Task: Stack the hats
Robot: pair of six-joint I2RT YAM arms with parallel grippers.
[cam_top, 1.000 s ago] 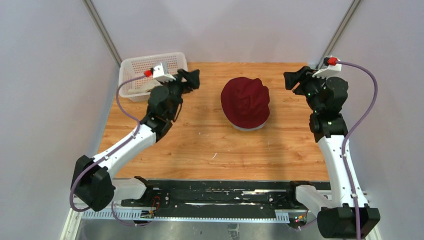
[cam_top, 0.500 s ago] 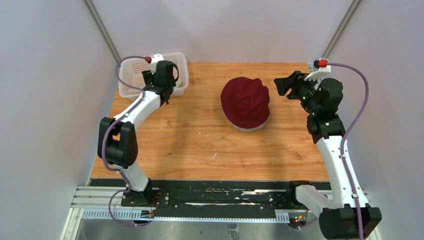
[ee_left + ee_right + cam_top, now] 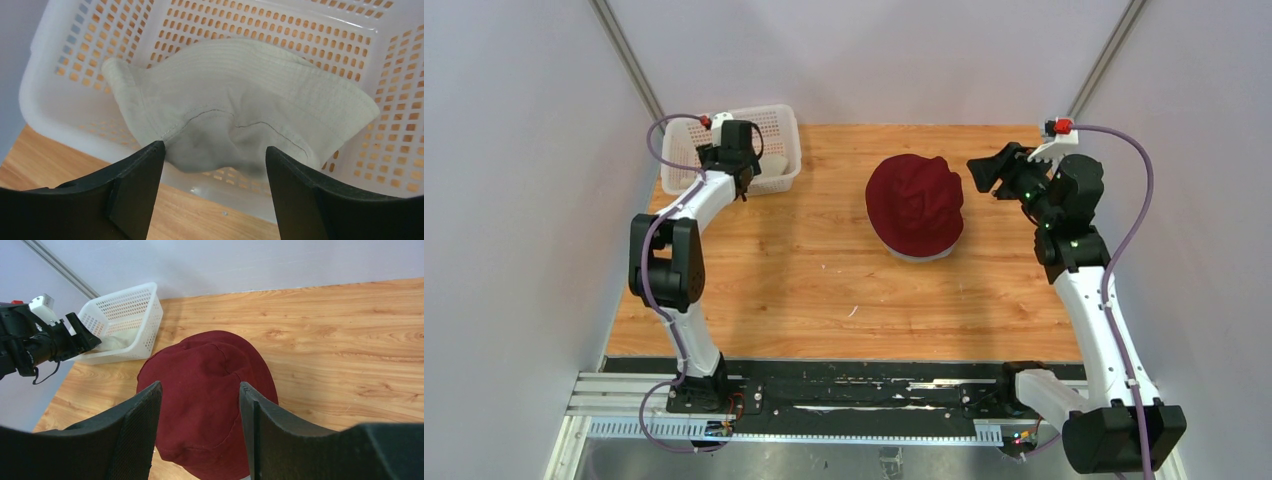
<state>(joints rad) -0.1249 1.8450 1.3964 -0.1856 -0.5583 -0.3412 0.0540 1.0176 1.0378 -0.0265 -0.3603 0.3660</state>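
My bench [image 3: 824, 290] is warm wood grain, shut in by plain pale walls [image 3: 874, 60] on three sides. Grey metal posts [image 3: 629, 60] climb the corners at 11 and 1 o'clock. A black rail [image 3: 854, 385] runs along the edge at 6 o'clock.

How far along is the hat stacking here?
Done: the dark red hat sits on top mid-table, a grey edge showing beneath. In hand: nothing; the open left gripper hovers at the beige hat in the basket. Left: grasp it and stack it.
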